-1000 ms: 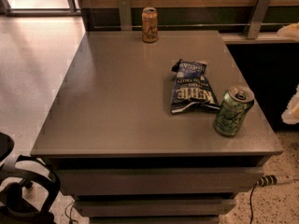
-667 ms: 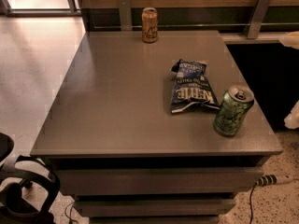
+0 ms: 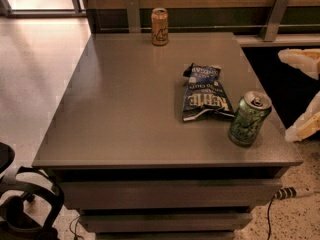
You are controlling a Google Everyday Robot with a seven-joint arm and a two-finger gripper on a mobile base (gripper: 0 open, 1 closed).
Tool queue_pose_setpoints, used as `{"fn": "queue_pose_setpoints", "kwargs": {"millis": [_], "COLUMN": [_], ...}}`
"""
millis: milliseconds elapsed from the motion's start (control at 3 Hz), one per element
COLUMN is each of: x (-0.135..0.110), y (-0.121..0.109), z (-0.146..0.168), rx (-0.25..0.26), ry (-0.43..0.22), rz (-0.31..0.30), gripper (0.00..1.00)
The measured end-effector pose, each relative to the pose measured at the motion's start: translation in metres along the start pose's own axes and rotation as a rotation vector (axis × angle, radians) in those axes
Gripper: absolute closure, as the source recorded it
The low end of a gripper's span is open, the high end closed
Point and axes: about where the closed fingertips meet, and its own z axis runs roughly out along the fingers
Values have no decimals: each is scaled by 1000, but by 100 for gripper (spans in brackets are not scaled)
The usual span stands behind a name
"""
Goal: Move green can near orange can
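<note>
Camera view looks down on a grey surface (image 3: 120, 109) where a blue chip bag (image 3: 204, 92) lies crumpled and flat, right of the middle. The green can (image 3: 249, 120) stands just right of the chip bag and slightly nearer the camera, close to the bag's lower corner, leaning a little, its silver top showing. The orange can (image 3: 159, 26) stands upright well beyond the chip bag, to the left of it, at the far edge of the surface, so the two cans are well apart with the bag between them. The hand (image 3: 286, 95) hangs off the surface to the right of the chip bag, past the green can, open, its two pale fingers (image 3: 300, 61) spread and holding nothing.
</note>
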Motion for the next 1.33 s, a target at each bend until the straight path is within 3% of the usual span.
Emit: {"fn": "queue_pose_setpoints", "kwargs": {"millis": [333,1000,1333], "x": [8,9,20], "y": [0,-4,-9], "z": [17,27,40], "rx": [-15,-34,-47], "ry": [-82,-129,-217], "rz": [43,59,85], "gripper": [0,0,0]}}
